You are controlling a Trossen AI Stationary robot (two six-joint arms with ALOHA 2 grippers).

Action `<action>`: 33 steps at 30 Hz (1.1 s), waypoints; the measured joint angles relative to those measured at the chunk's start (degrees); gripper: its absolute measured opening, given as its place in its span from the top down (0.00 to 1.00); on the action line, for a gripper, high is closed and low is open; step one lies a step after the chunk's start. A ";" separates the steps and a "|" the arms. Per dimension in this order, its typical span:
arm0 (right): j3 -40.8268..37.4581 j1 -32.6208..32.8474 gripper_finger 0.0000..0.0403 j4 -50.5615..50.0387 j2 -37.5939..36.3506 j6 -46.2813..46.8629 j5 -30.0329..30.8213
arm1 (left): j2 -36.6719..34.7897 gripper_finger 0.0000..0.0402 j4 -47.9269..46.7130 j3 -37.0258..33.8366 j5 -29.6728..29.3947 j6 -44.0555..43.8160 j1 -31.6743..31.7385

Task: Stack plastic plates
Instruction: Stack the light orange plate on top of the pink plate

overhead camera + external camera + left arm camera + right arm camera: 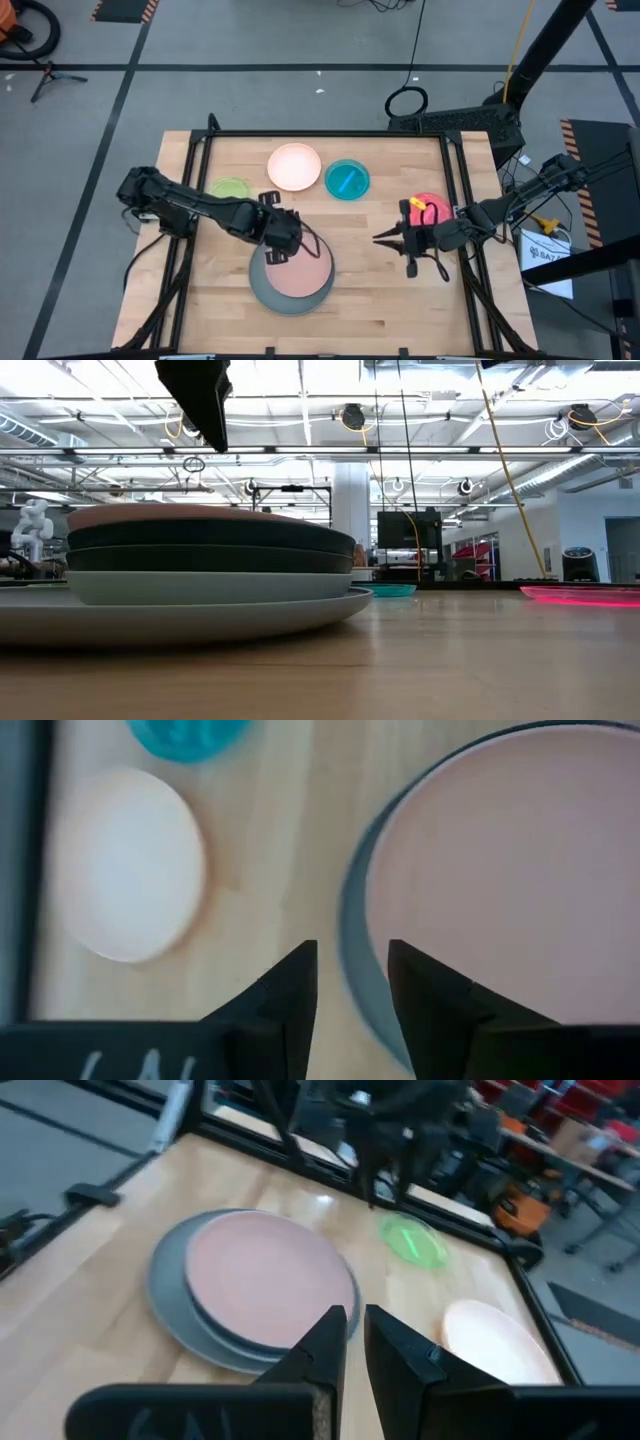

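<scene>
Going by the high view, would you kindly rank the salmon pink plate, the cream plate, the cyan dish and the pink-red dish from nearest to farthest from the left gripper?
From the left gripper:
1. Salmon pink plate, right beside it, topping the stack.
2. Cream plate, toward the table's far edge.
3. Cyan dish, right of the cream plate.
4. Pink-red dish, by the right gripper.

Bright overhead strip lights glare in the low view; the left wrist view is blurred, especially the round cream plastic plate point(125, 865)
</scene>
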 joint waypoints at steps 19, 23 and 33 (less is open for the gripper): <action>0.00 -7.58 0.92 2.39 4.74 14.41 10.45 | -22.39 0.67 22.06 -23.76 -23.55 5.80 -14.52; 0.00 -12.31 0.92 5.64 7.85 14.61 10.25 | -26.94 0.67 30.12 -31.24 -28.11 10.56 -13.75; 4.96 -26.94 0.92 5.69 13.35 15.27 -0.04 | -38.45 0.67 40.66 -43.29 -31.27 18.41 -7.53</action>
